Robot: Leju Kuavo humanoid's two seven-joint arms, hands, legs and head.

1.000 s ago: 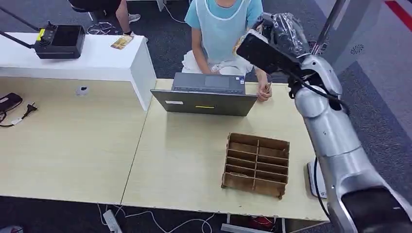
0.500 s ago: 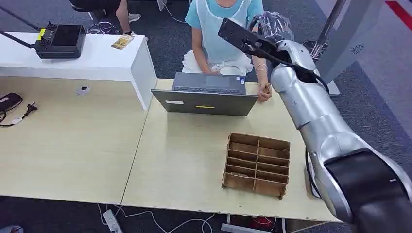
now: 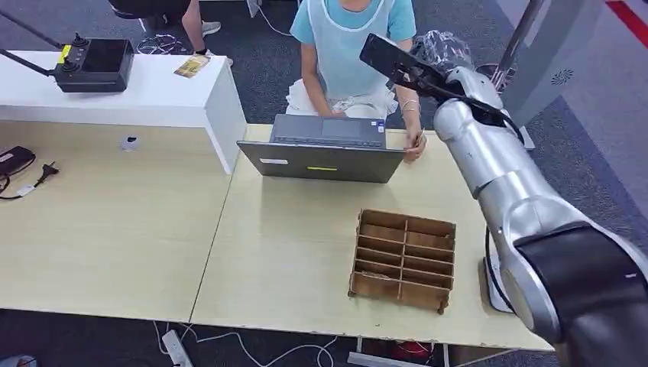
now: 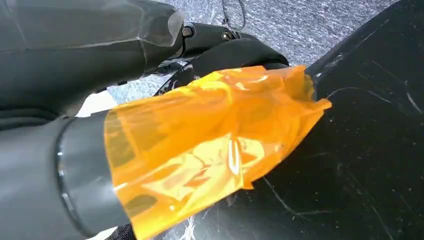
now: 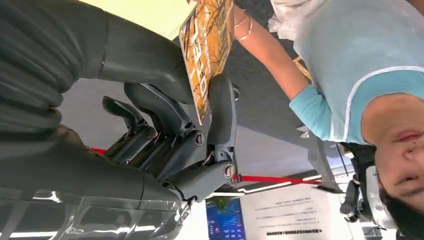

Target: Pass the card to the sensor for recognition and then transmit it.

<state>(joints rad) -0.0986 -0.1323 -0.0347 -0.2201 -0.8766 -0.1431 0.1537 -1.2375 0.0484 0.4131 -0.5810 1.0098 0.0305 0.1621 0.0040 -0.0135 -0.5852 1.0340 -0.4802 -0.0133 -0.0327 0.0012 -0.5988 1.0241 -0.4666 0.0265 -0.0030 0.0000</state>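
We see the right hand raised above the far edge of the pale wooden surface, pinching a flat orange patterned card between thumb and fingers, near the seated person in a light blue top. We judge the card is held edge-up for presentation to a sensor, or for handing over. The right wrist view shows the pinch and the card face; the head view shows the arm's reach beyond the open grey laptop. The left hand is wrapped in orange film; we cannot tell its state.

Head view high, looking down on table; right wrist view close, sharing person.
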